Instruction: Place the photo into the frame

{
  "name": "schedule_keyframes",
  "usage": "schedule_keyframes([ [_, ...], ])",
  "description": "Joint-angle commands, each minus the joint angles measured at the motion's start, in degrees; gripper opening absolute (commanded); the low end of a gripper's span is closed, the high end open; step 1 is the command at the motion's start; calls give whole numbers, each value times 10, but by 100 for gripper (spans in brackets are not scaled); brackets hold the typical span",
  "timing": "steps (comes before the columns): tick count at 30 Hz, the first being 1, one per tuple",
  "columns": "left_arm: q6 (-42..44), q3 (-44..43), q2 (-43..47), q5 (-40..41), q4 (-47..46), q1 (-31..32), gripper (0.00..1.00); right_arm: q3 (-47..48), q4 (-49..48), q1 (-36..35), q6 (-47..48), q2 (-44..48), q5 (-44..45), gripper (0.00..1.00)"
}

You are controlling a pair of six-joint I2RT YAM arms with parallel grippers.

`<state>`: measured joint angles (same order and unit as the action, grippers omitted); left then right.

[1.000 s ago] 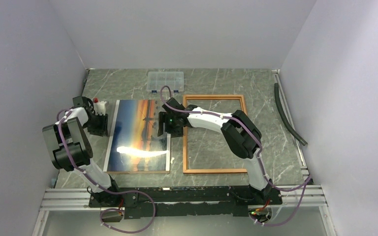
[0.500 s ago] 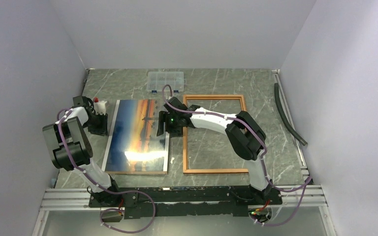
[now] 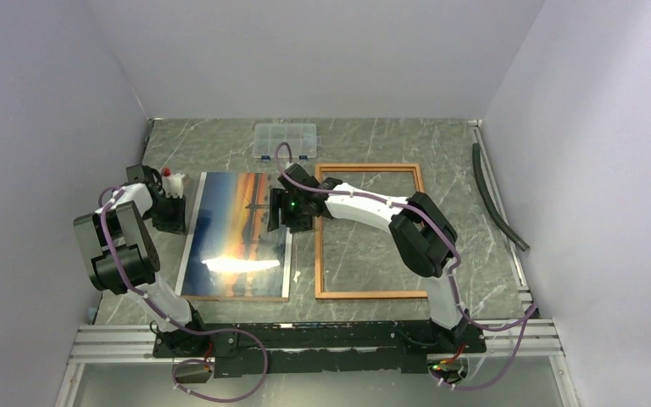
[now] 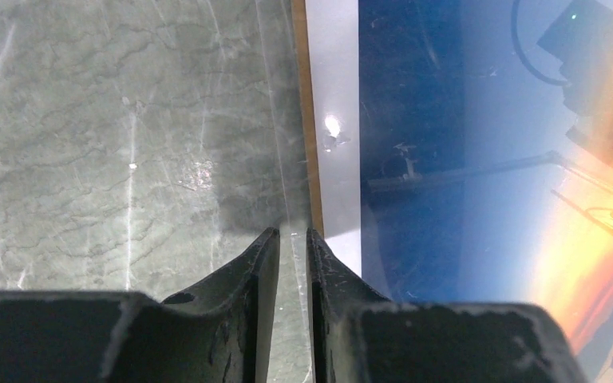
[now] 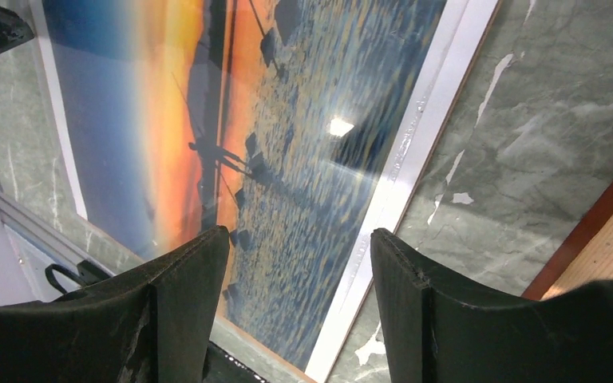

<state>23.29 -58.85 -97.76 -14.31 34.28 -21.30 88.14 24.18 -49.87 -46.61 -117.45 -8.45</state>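
The photo (image 3: 237,233), a glossy orange-and-blue sunset print, lies face up on a brown backing board (image 3: 233,297) left of centre. The frame (image 3: 369,167) lies flat to its right with the table showing through it. My left gripper (image 3: 172,214) is low at the photo's left side. In the left wrist view its jaws (image 4: 292,234) stand a narrow gap apart, just outside the board's edge (image 4: 307,120), and a faint clear edge runs into the gap. My right gripper (image 3: 281,222) hangs wide open over the photo's white right border (image 5: 415,159) and holds nothing. The frame's corner (image 5: 607,215) shows to the right.
A small clear compartment box (image 3: 284,141) stands at the back, behind the photo. A small white object with a red top (image 3: 169,180) sits by the left arm's wrist. A black hose (image 3: 496,199) lies along the right wall. Grey walls close in three sides.
The left jaws have drawn closer together. The glare streak on the photo has shifted. The right gripper has edged slightly toward the back, still open.
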Motion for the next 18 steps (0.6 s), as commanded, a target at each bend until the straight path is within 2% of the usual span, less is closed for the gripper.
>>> schedule_keyframes([
  [1, 6, -10, -5, -16, 25, 5, 24, 6, 12, -1, 12, -3, 36, 70],
  [6, -9, -46, -12, -23, 43, 4, 23, 7, 32, 3, 31, -6, 80, 74],
  [12, -25, -86, -32, -18, 48, 4, 26, 4, 18, 22, 38, -22, 74, 77],
  [15, -32, -105, -43, -13, 52, 4, 31, 10, 7, 31, 41, -29, 65, 78],
  [18, -39, -118, -50, -21, 57, 4, 40, 20, 0, 36, 42, -39, 51, 78],
])
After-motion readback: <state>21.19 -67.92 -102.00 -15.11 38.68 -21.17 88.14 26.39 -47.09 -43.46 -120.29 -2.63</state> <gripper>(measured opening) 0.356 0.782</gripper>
